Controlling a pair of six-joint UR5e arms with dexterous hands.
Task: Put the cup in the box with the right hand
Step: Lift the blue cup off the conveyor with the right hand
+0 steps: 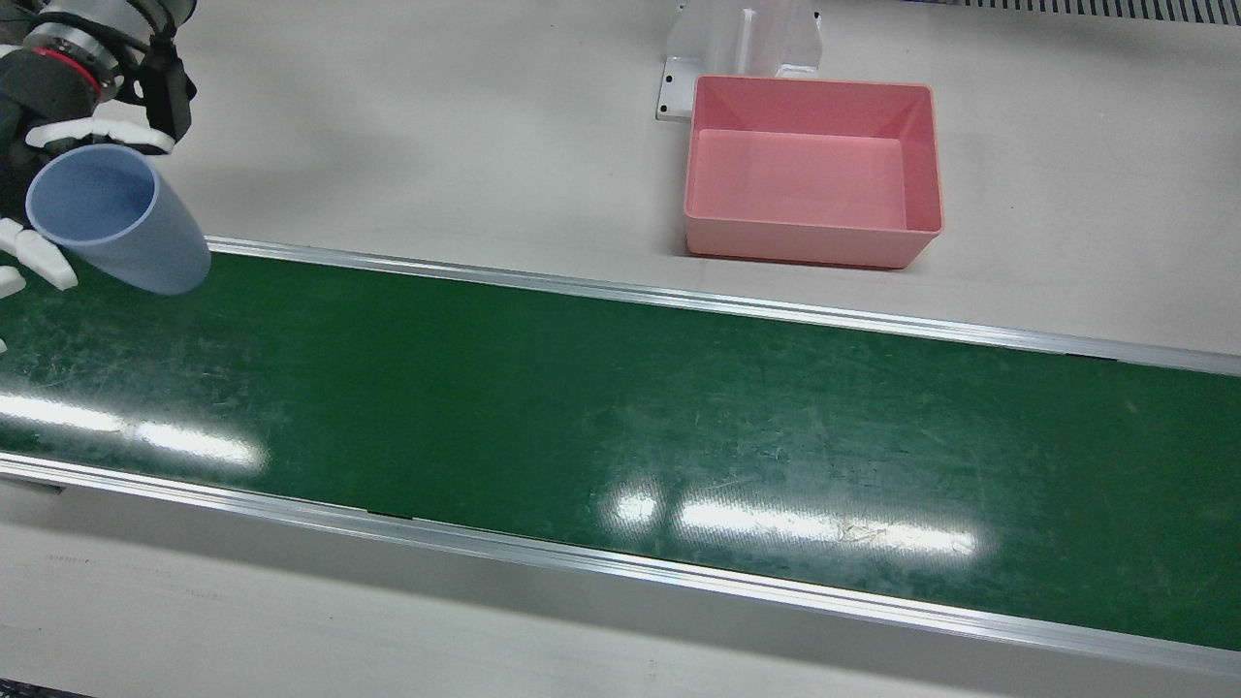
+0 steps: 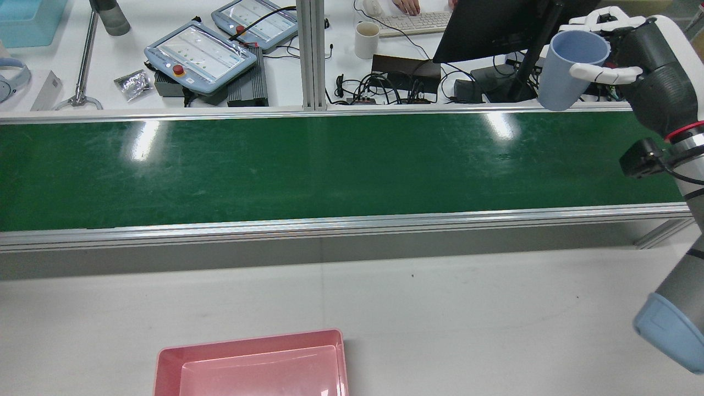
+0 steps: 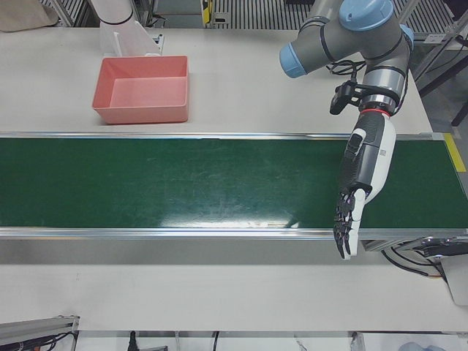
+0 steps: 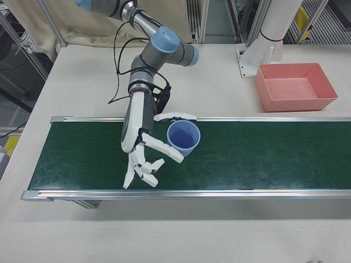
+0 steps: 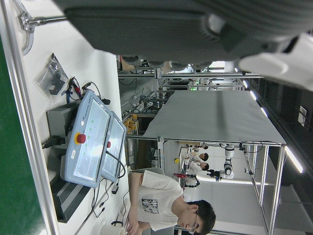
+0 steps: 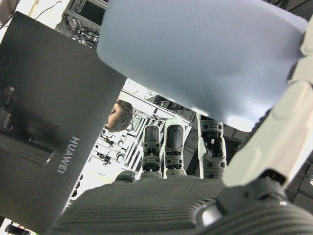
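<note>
A pale blue cup (image 1: 126, 228) (image 2: 569, 69) (image 4: 184, 137) is lifted off the green belt at the robot's right end, tilted with its mouth open upward. My right hand (image 1: 68, 136) (image 2: 649, 71) (image 4: 140, 142) is shut on it, pinching its rim side between two fingers (image 2: 605, 72) while the others spread out. In the right hand view the cup (image 6: 195, 54) fills the top above the palm (image 6: 161, 205). The pink box (image 1: 814, 242) (image 2: 165, 363) (image 3: 139, 113) (image 4: 296, 104) stands empty on the white table, far from the cup. My left hand (image 3: 362, 183) (image 5: 195, 29) hangs open over the belt's other end.
The green conveyor belt (image 1: 620, 407) (image 2: 275, 165) with metal rails runs across the table between the cup and the box. Beyond it stand a black monitor (image 2: 495, 27), teach pendants (image 2: 198, 52) and a white mug (image 2: 367, 39). A person's hands rest at a keyboard (image 2: 418, 19).
</note>
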